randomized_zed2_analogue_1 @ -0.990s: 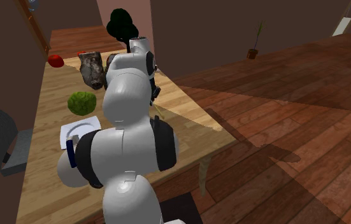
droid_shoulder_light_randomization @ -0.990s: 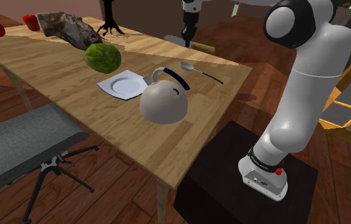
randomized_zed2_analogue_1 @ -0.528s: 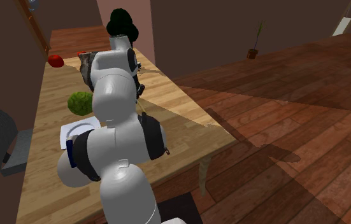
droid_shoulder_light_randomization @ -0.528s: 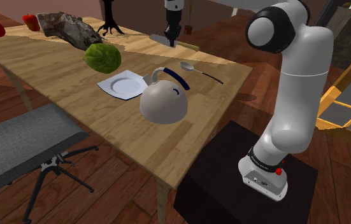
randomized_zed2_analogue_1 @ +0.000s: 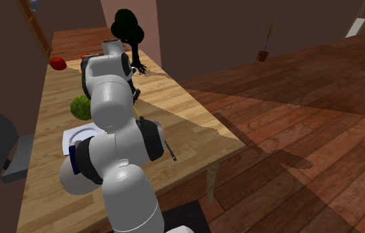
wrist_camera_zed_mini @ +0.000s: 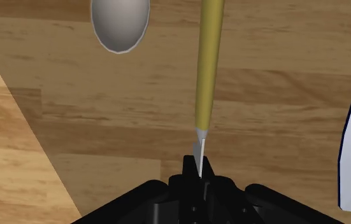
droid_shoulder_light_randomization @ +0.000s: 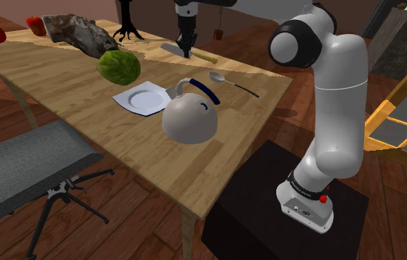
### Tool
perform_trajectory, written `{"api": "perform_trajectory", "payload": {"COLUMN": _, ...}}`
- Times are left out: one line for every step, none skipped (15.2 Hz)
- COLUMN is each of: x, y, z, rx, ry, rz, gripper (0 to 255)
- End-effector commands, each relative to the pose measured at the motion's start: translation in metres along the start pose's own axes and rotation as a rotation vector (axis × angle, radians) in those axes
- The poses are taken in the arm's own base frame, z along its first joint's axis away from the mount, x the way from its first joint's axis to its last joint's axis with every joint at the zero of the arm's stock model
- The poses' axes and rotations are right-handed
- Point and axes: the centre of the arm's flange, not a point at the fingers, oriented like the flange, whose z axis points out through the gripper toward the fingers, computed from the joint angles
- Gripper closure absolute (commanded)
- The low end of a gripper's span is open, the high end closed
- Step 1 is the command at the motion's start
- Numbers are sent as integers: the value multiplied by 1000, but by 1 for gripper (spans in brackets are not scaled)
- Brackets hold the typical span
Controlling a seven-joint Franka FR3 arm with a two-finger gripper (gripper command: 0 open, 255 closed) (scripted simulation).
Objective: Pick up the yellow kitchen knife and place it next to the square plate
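The black jaws were clamped together on the yellow kitchen knife (wrist_camera_zed_mini: 208, 70), gripping its thin grey blade just where it met the handle. In the wrist view the yellow handle ran straight away from the jaws. Wood and the bowl of a spoon (wrist_camera_zed_mini: 121, 22) lay beyond the handle, so the knife seemed to be held clear of the worktop (droid_shoulder_light_randomization: 83, 107), though the gap itself could not be made out.

In the shoulder view the knife's long axis ran roughly along the worktop's far edge, with the blade (droid_shoulder_light_randomization: 169, 49) toward that view's left and the handle (droid_shoulder_light_randomization: 206, 55) toward its right. The white square plate (droid_shoulder_light_randomization: 124, 97) sat well apart from the knife, nearer the camera and a little to the view's left. The carry would therefore likely run from the far edge in toward the plate.

A white domed kettle (droid_shoulder_light_randomization: 189, 118) with a dark blue handle touched or overlapped the plate's right corner. A green cabbage (droid_shoulder_light_randomization: 118, 66) sat just beyond its far-left side. The spoon lay beyond the kettle. The plate's far-right side, facing the jaws, showed bare wood. That edge ran roughly parallel to the knife, so it looked the easiest place to lay the knife down with little turning.
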Motion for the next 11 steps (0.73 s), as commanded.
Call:
{"api": "perform_trajectory", "payload": {"x": 1, "y": -1, "z": 10, "rx": 0, "ry": 0, "rz": 0, "gripper": 255}}
{"api": "perform_trajectory", "payload": {"x": 1, "y": -1, "z": 16, "rx": 0, "ry": 0, "rz": 0, "gripper": 255}}
{"api": "perform_trajectory", "payload": {"x": 0, "y": -2, "z": 21, "rx": 0, "ry": 0, "rz": 0, "gripper": 255}}
{"api": "perform_trajectory", "payload": {"x": 0, "y": -2, "z": 26, "rx": 0, "ry": 0, "rz": 0, "gripper": 255}}
{"api": "perform_trajectory", "payload": {"x": 0, "y": -2, "z": 31, "rx": 0, "ry": 0, "rz": 0, "gripper": 255}}
{"api": "perform_trajectory", "payload": {"x": 0, "y": -3, "z": 37, "rx": 0, "ry": 0, "rz": 0, "gripper": 255}}
{"api": "perform_trajectory", "payload": {"x": 0, "y": -3, "z": 42, "rx": 0, "ry": 0, "rz": 0, "gripper": 255}}
{"api": "perform_trajectory", "payload": {"x": 0, "y": -3, "z": 47, "rx": 0, "ry": 0, "rz": 0, "gripper": 255}}
{"api": "perform_trajectory", "payload": {"x": 0, "y": -4, "z": 53, "rx": 0, "ry": 0, "rz": 0, "gripper": 255}}
{"api": "perform_trajectory", "payload": {"x": 0, "y": -4, "z": 58, "rx": 0, "ry": 0, "rz": 0, "gripper": 255}}
{"api": "perform_trajectory", "payload": {"x": 0, "y": -4, "z": 63, "rx": 0, "ry": 0, "rz": 0, "gripper": 255}}
